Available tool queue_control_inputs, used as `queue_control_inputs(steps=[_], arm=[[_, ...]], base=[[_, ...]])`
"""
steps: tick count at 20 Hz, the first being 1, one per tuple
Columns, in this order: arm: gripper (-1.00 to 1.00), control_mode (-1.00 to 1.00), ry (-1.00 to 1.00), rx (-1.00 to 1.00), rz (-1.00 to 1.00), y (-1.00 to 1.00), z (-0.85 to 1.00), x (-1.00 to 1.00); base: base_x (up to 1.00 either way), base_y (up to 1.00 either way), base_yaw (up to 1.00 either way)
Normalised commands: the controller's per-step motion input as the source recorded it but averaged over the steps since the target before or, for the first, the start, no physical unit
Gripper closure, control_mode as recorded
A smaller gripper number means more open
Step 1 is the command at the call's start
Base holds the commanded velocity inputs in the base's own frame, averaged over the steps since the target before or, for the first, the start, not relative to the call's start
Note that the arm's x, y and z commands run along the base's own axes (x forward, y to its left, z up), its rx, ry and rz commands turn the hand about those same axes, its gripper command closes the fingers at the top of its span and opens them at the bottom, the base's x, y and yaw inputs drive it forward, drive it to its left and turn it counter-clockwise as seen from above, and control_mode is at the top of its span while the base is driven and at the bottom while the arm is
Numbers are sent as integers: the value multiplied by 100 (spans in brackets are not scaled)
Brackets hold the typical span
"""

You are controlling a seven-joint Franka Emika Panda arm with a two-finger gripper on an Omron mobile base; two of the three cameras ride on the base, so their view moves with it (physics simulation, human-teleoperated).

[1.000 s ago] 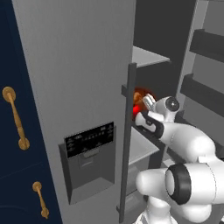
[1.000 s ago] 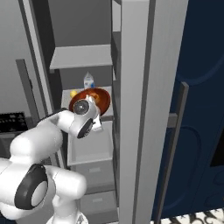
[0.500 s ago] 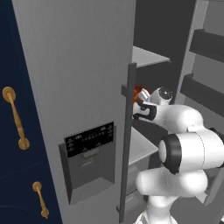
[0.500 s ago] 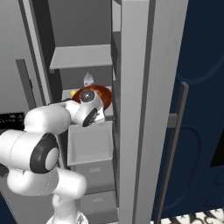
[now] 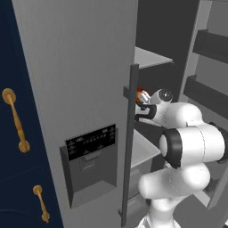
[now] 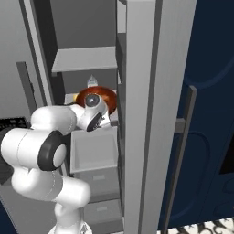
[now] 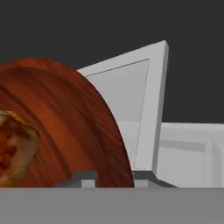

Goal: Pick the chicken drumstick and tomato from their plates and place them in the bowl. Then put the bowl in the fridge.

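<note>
Bowl inside fridge
Gripper (image 7: 111, 178) clamped on the round reddish-brown wooden bowl's (image 7: 74, 131) rim, over the grey fridge's (image 6: 87, 59) shelf edge.

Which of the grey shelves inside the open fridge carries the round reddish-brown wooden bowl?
The lower grey shelf carries the round reddish-brown wooden bowl; the upper grey shelf lies bare above it.

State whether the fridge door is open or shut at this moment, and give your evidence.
Open. The fridge door stands swung aside, so its inner shelves and the bowl resting inside show in both base views.
</note>
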Motion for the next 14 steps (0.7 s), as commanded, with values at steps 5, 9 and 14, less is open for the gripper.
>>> queue_control_inputs(steps=[5, 9, 14], arm=[[-100, -100, -14, -2, 0, 23, 18, -6], [-100, -100, -27, 6, 0, -2, 36, -47], [-100, -100, -33, 5, 0, 0, 48, -94]], base=[[0, 0, 0], [0, 0, 0], [0, 0, 0]])
